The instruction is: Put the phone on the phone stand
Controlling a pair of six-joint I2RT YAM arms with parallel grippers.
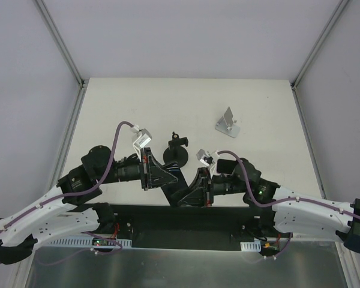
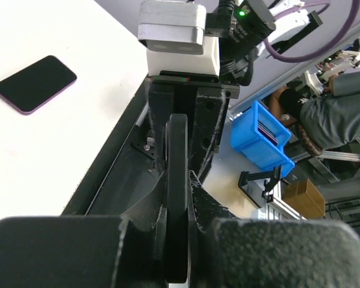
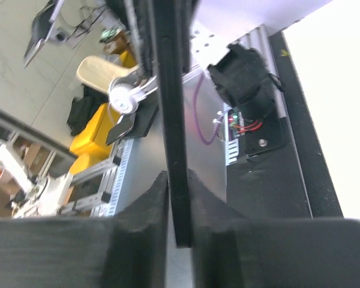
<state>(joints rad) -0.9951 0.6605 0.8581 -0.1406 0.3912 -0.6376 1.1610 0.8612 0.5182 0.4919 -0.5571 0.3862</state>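
The left gripper (image 2: 179, 177) and right gripper (image 3: 177, 177) are both clamping a thin dark slab near centre; the phone (image 2: 35, 84) is lying on the table (image 2: 24, 156). The phone stand (image 1: 227, 123) is sitting far right. Arms diverging risk wrenching it loose.

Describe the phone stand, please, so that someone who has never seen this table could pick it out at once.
On the white table, look right of the middle, just beyond the right arm. The phone stand stands there by itself: small, silver, with a tilted back plate, unlike the black round-based object to its left.
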